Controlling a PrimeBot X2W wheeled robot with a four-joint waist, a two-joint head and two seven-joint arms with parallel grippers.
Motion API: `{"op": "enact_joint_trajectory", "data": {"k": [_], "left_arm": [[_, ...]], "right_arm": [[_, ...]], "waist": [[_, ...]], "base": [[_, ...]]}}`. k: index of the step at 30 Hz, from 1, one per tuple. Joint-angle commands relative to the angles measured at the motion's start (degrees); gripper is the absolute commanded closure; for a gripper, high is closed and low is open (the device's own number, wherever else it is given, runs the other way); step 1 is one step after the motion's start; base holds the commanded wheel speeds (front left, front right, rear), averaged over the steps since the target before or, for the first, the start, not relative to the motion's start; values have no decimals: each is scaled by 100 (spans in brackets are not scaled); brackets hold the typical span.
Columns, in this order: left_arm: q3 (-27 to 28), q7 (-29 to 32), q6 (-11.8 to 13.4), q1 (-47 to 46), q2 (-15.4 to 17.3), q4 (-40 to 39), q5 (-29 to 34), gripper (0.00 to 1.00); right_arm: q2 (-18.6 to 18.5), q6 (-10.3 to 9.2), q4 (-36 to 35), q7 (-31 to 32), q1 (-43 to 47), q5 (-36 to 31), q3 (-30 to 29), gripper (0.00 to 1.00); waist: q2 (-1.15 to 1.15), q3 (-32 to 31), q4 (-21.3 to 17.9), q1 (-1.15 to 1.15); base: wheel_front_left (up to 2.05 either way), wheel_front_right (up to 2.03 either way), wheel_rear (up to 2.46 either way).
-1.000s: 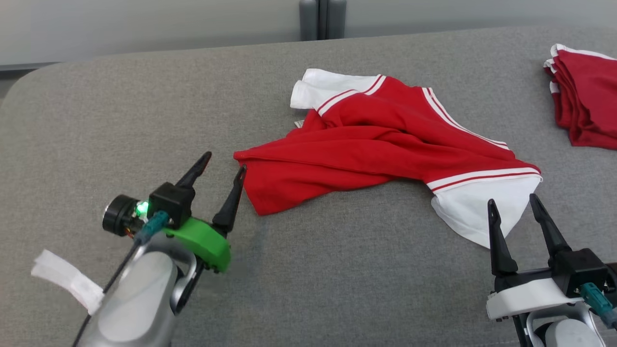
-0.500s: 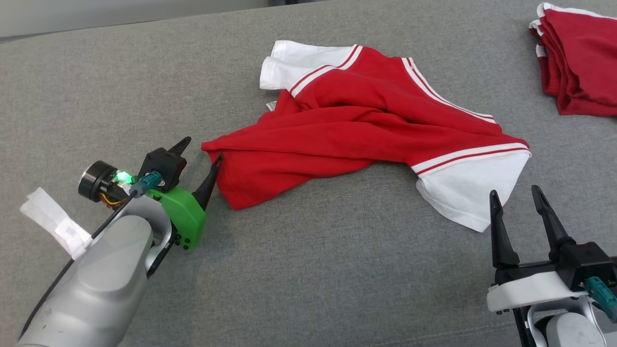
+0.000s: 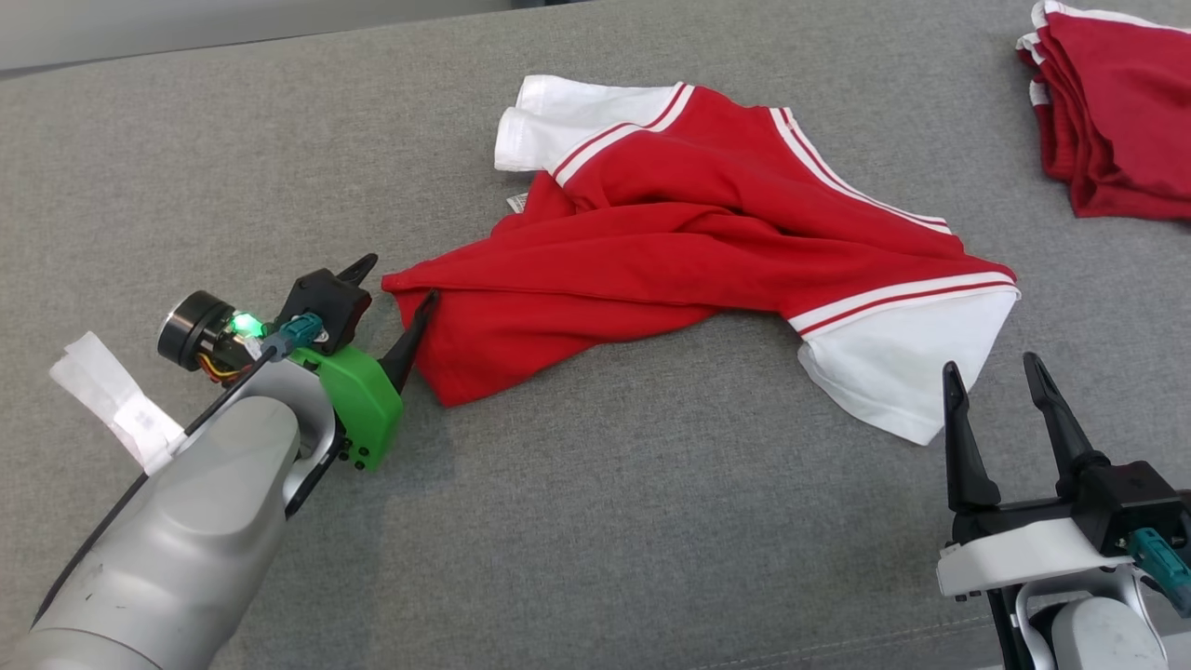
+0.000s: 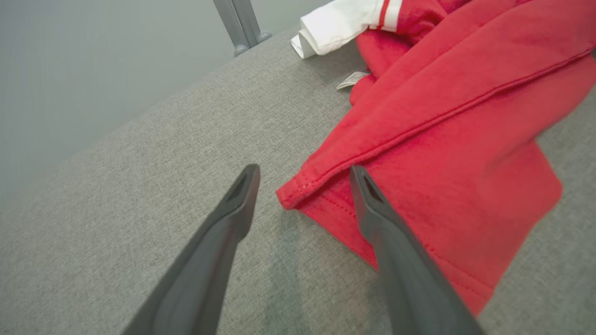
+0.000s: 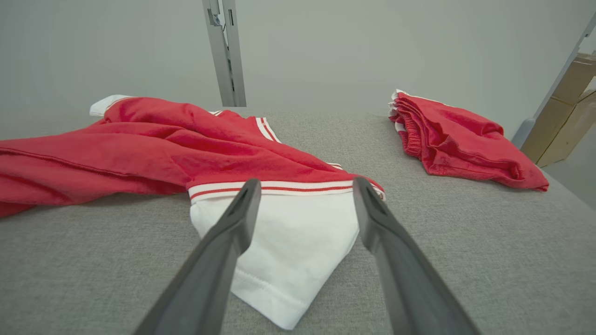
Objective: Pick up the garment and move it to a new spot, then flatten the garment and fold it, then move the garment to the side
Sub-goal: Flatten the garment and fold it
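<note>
Bench (image 3: 595, 558) carries the garment (image 3: 689, 251) crumpled at its middle, not yet lifted, so moving, flattening, folding and setting aside all look left to do; a folded pile (image 3: 1117, 112) sits far right. Left arm (image 3: 186, 530) reaches low, jaws apart astride the garment's near-left corner (image 4: 291, 197), while the right arm (image 3: 1089, 642) holds its jaws apart just near of the white sleeve (image 5: 288, 242).

No writing can be read. The small white tag (image 3: 517, 201) on the red garment (image 3: 689, 251) is too small to read. The white tape strip (image 3: 112, 414) has blurred marks.
</note>
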Motion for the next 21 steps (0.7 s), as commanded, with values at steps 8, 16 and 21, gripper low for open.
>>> {"op": "enact_joint_trajectory", "data": {"k": [8, 16, 21], "left_arm": [[-295, -57, 11, -224, 39, 209, -270, 73], [-151, -46, 17, -122, -7, -55, -328, 100], [220, -46, 263, 500, 154, -872, -122, 100]], "right_arm": [[-4, -11, 16, -13, -38, 66, -4, 0], [-5, -11, 62, -13, 155, 93, -102, 0], [-6, -11, 102, -13, 403, 123, -231, 0]], "waist": [[0, 23, -82, 0], [0, -191, 41, 0], [0, -575, 229, 0]], "base": [[0, 0, 0], [0, 0, 0], [0, 0, 0]]}}
